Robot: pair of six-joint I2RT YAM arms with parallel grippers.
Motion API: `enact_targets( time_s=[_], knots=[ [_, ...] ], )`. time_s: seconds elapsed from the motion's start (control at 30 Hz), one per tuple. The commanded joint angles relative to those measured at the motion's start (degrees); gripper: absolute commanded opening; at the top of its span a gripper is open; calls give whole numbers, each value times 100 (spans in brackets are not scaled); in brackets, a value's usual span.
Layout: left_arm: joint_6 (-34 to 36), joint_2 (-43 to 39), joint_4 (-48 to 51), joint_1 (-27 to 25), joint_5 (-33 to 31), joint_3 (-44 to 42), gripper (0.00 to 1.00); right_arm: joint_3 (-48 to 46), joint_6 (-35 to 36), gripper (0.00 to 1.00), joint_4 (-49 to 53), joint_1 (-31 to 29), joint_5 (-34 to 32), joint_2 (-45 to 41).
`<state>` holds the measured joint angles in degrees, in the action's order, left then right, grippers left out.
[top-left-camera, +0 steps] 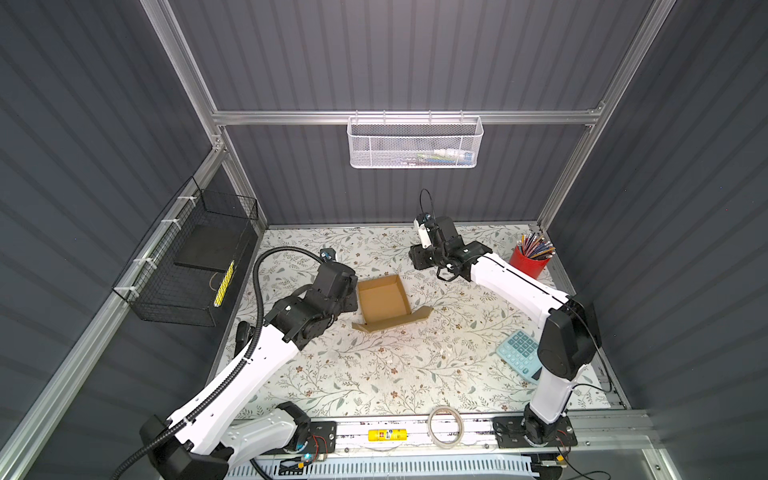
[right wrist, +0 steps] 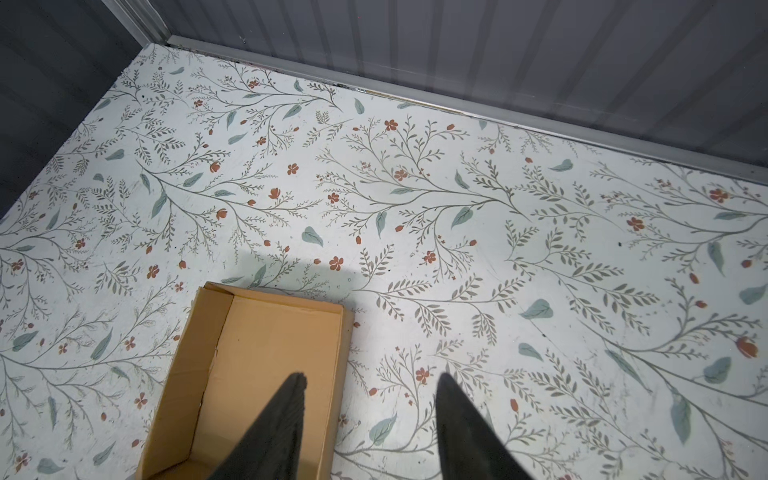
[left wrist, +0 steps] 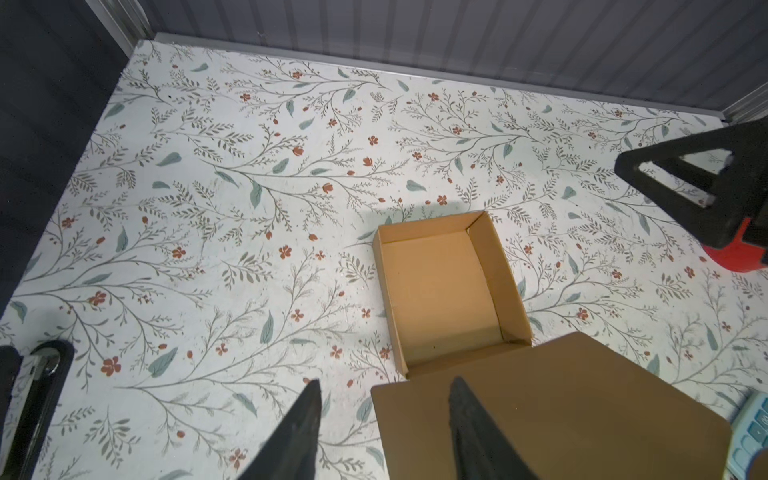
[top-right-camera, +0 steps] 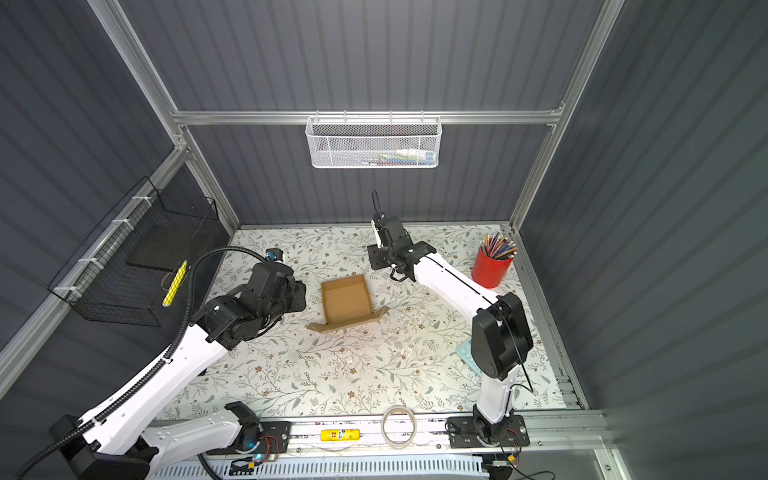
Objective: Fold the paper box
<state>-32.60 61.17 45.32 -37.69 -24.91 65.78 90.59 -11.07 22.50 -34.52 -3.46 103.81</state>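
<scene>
The paper box [top-left-camera: 382, 301] is showing plain brown beside the black left gripper [left wrist: 385, 381]. The table [top-left-camera: 374, 374] under both grippers is displaying white with grey-green sprigs and rust-red flowers. Near the black right gripper [right wrist: 372, 376], a cup [top-left-camera: 528, 264] is glowing red; farther off, a calculator [top-left-camera: 519, 355] is showing pale blue.

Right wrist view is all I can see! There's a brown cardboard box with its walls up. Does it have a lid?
Observer: Yes. The brown corrugated cardboard paper box has a lid flap on its near side, open, not folded over.
Operator: Where's the other arm?
Observer: The left end effector hangs open beside the box's left wall, holding nothing.
Operator: Anything to bump into?
Observer: A red cup of coloured pencils stands at the far right.
</scene>
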Motion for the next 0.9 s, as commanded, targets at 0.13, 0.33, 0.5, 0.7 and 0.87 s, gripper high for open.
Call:
enact_targets(
  time_s=[0.13, 0.33, 0.5, 0.7, 0.87],
  knots=[
    [-1214, -626, 1055, -134, 252, -517, 48, -463, 279, 46, 214, 15, 357, -541],
    [-1732, -771, 1078, -597, 378, -897, 48, -850, 261, 44, 125, 11, 588, -912],
    [-1955, -814, 1318, -855, 526, -1032, 48, -1012, 246, 43, 113, 16, 606, -1029],
    [-2038, -844, 1648, -897, 880, -1190, 48, -1091, 286, 41, 99, 15, 751, -1067],
    [-2218, -901, 1430, -919, 1070, -1559, 48, -1215, 303, 40, 5, 0, 964, -998]
  ],
)
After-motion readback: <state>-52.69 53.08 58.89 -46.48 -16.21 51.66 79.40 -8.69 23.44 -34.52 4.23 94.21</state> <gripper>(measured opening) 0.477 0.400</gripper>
